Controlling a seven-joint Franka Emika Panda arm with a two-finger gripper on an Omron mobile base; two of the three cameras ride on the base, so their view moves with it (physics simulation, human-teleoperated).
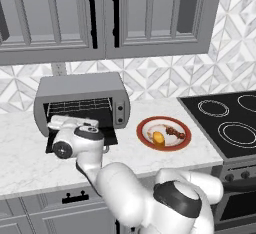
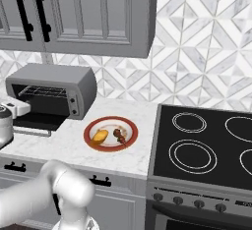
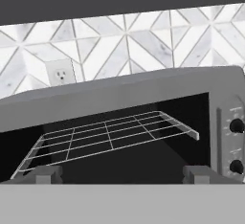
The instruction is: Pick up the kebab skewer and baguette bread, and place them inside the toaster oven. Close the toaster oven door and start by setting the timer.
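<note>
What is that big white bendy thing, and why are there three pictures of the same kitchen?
The white bendy thing is a robot arm with dark joints. Two cameras ride behind it, one on each side, so two pictures show the same marble counter from different angles. The third camera sits on the arm's hand and looks straight into the boxy silver-grey toaster oven, at its wire rack.

The oven's dark glass door is folded down, open. The robot's gripper, its two-finger hand, is open in front of the oven and holds nothing.

Beside the oven sits a round red-rimmed plate. On it lie a stubby yellow-orange piece of baguette bread and a thin kebab skewer with dark reddish-brown meat chunks. To the right is a black stove top.
</note>
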